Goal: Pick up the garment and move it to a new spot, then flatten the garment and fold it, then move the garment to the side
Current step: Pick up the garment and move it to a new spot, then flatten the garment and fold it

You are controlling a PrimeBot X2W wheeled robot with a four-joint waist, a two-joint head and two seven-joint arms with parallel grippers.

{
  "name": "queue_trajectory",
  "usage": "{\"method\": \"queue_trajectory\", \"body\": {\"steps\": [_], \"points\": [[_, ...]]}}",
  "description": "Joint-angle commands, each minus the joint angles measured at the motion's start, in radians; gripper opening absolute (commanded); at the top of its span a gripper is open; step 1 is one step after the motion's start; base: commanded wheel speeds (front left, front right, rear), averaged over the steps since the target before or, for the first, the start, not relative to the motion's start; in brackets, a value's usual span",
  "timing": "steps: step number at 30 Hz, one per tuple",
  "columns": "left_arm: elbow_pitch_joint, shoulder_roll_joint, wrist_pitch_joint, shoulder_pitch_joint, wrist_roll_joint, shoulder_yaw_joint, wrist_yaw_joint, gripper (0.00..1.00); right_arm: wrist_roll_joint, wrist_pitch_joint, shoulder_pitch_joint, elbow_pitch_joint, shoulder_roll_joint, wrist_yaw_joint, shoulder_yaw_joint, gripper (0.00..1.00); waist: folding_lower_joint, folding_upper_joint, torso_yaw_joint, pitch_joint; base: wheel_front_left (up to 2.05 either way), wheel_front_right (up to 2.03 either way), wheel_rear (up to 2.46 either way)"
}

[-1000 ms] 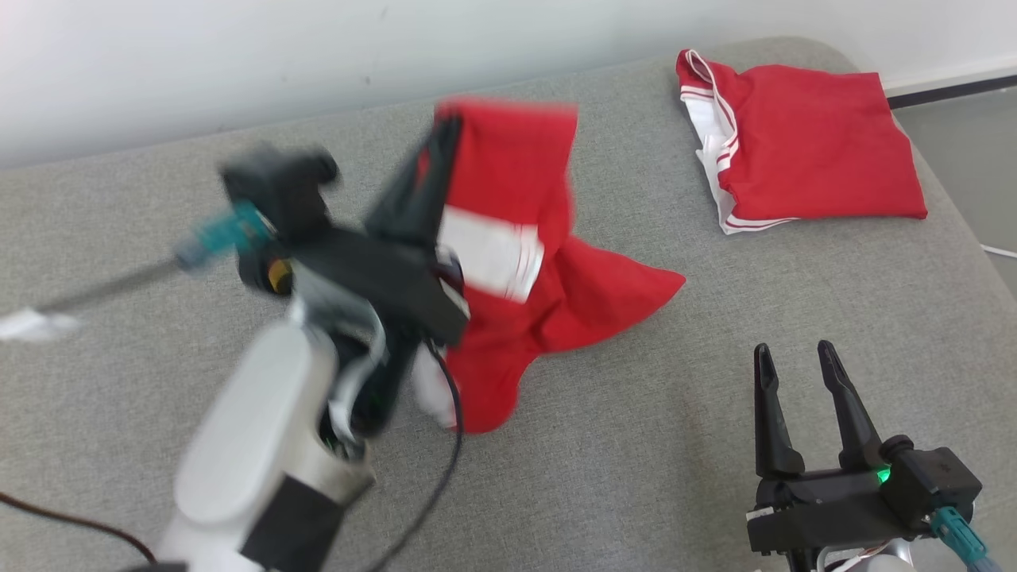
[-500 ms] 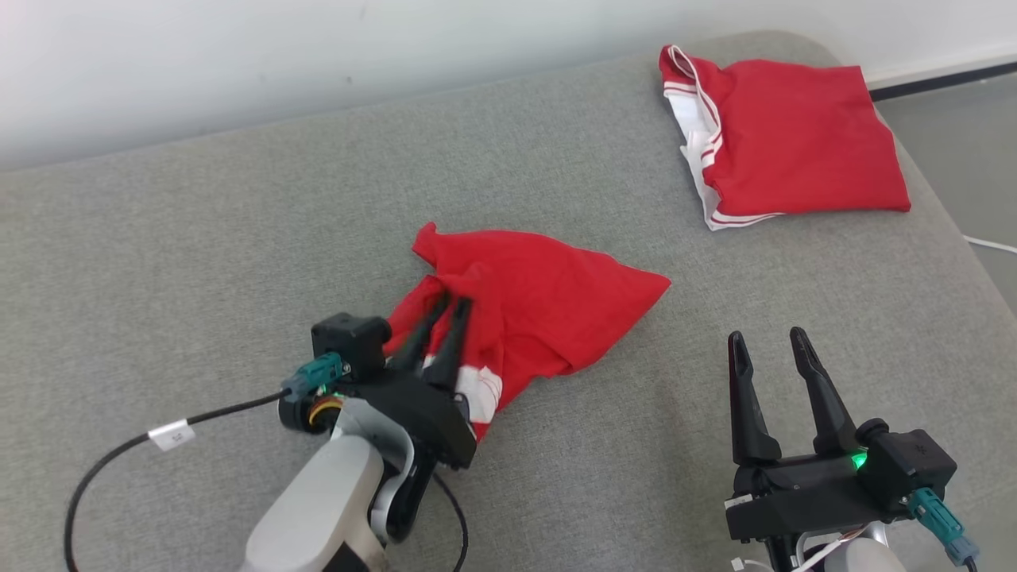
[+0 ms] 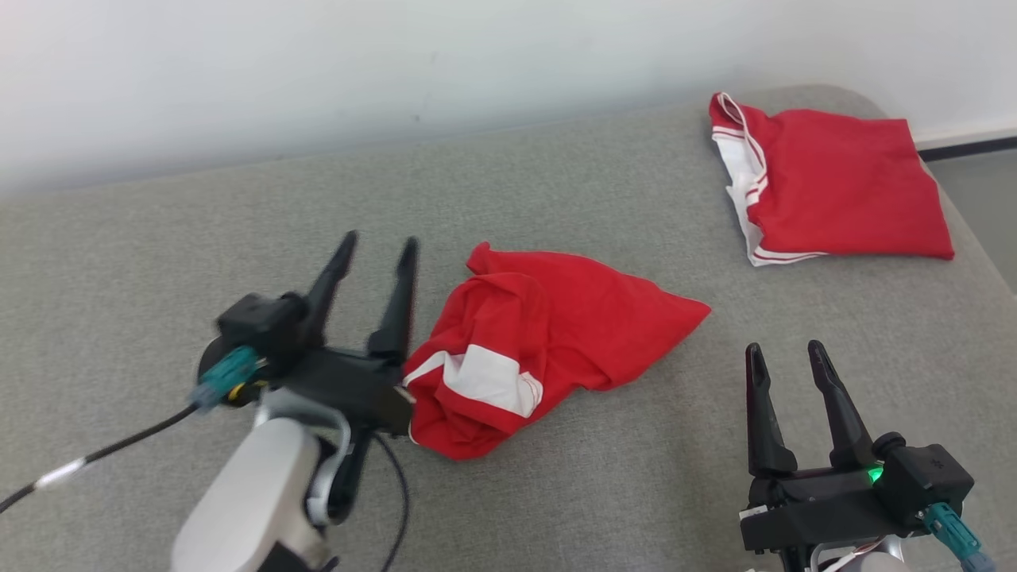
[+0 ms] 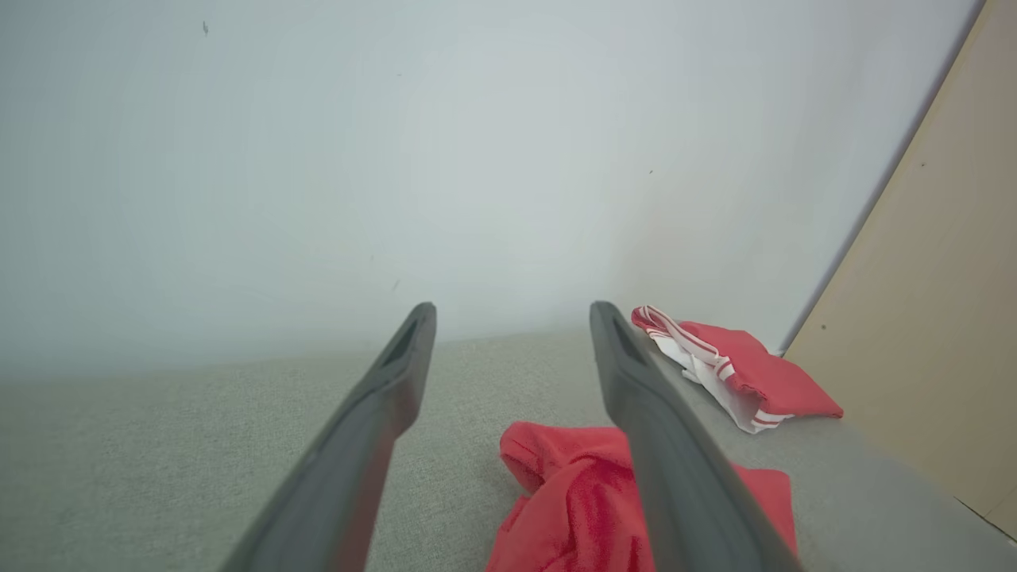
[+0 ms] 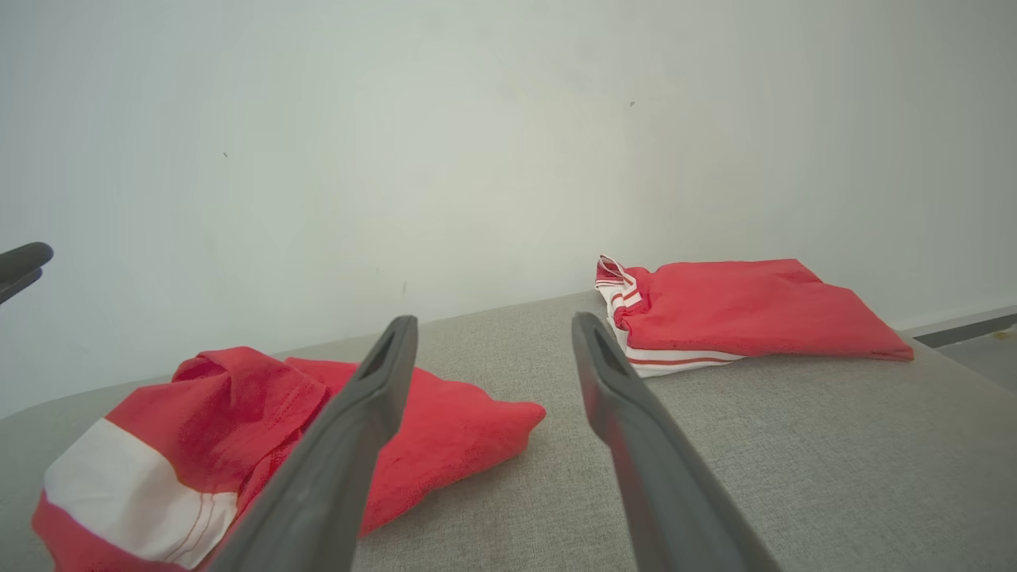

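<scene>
— Red garment [image 3: 572, 326] lies crumpled on the grey cushion [image 3: 159, 262], mid head view, with its white band [image 3: 486, 380] toward 7 o'clock.
— Is the left gripper [image 3: 380, 239] holding it?
— No. Half a second ago its fingers were pinched into the cloth. Now they stand wide and empty, just beside the garment at its 9 o'clock.
— And a second ago?
— The garment hung lifted in that grip.
— The right gripper [image 3: 784, 348]?
— Spread wide and empty at the garment's 4 o'clock, as before. A second garment [image 3: 842, 191] lies folded at 2 o'clock, well apart.
</scene>
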Motion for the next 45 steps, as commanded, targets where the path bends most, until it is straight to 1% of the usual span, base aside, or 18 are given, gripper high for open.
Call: {"method": "queue_trajectory", "body": {"steps": [1, 4, 6, 7, 11, 15, 21, 26, 32, 33, 39, 45], "points": [[-0.041, 0.019, -0.003, 0.038, 0.013, 0.044, 0.015, 1.00, 0.000, 0.000, 0.008, -0.004, 0.002, -0.003, -0.002, 1.00, 0.0001, 0.0001, 0.025, -0.020, 0.00, 0.00, 0.00], [-0.117, 0.049, -0.003, 0.120, 0.054, 0.116, 0.033, 1.00, -0.001, 0.000, 0.015, -0.009, 0.002, -0.003, -0.003, 1.00, 0.0001, 0.0001, 0.039, -0.028, 0.00, 0.00, 0.00], [-0.164, 0.070, -0.003, 0.173, 0.109, 0.152, 0.044, 1.00, -0.006, 0.000, 0.018, -0.015, 0.002, -0.003, -0.004, 1.00, 0.0001, 0.0001, 0.050, -0.031, 0.00, 0.00, 0.00], [-0.164, 0.070, -0.003, 0.173, 0.109, 0.152, 0.044, 1.00, -0.006, 0.000, 0.018, -0.015, 0.002, -0.003, -0.004, 1.00, 0.0001, 0.0001, 0.050, -0.031, 0.00, 0.00, 0.00], [-0.245, 0.087, -0.004, 0.287, 0.198, 0.218, 0.062, 1.00, -0.006, 0.000, 0.026, -0.021, 0.002, -0.003, -0.006, 1.00, 0.0001, 0.0001, 0.069, -0.039, 0.00, 0.00, 0.00], [-0.311, 0.079, -0.004, 0.389, 0.285, 0.277, 0.075, 1.00, -0.009, 0.000, 0.037, -0.024, 0.002, -0.003, -0.010, 1.00, 0.0001, 0.0001, 0.085, -0.049, 0.00, 0.00, 0.00], [-0.372, 0.031, -0.004, 0.522, 0.383, 0.352, 0.086, 1.00, 0.000, 0.000, 0.055, -0.014, 0.002, -0.003, -0.016, 1.00, 0.0001, 0.0001, 0.109, -0.071, 0.00, 0.00, 0.00], [-0.376, -0.029, -0.004, 0.590, 0.409, 0.392, 0.053, 1.00, 0.001, 0.000, 0.074, 0.003, 0.002, -0.003, -0.014, 1.00, 0.0001, 0.0001, 0.125, -0.083, 0.00, 0.00, 0.00], [-0.348, -0.073, -0.004, 0.616, 0.428, 0.449, 0.005, 1.00, 0.003, 0.000, 0.087, 0.022, 0.002, -0.003, -0.010, 1.00, 0.0001, 0.0001, 0.132, -0.087, 0.00, 0.00, 0.00], [-0.345, -0.079, -0.004, 0.617, 0.431, 0.456, 0.003, 1.00, 0.003, 0.000, 0.091, 0.026, 0.002, -0.003, -0.008, 1.00, 0.0001, 0.0001, 0.133, -0.088, 0.00, 0.00, 0.00], [-0.334, -0.105, -0.004, 0.626, 0.452, 0.485, -0.017, 1.00, 0.006, 0.000, 0.109, 0.047, 0.002, -0.003, -0.005, 1.00, 0.0001, 0.0001, 0.135, -0.092, 0.00, 0.00, 0.00], [-0.328, -0.112, -0.004, 0.631, 0.470, 0.494, -0.029, 1.00, 0.006, 0.000, 0.110, 0.058, 0.002, -0.003, 0.001, 1.00, 0.0001, 0.0001, 0.131, -0.094, 0.00, 0.00, 0.00]]}}
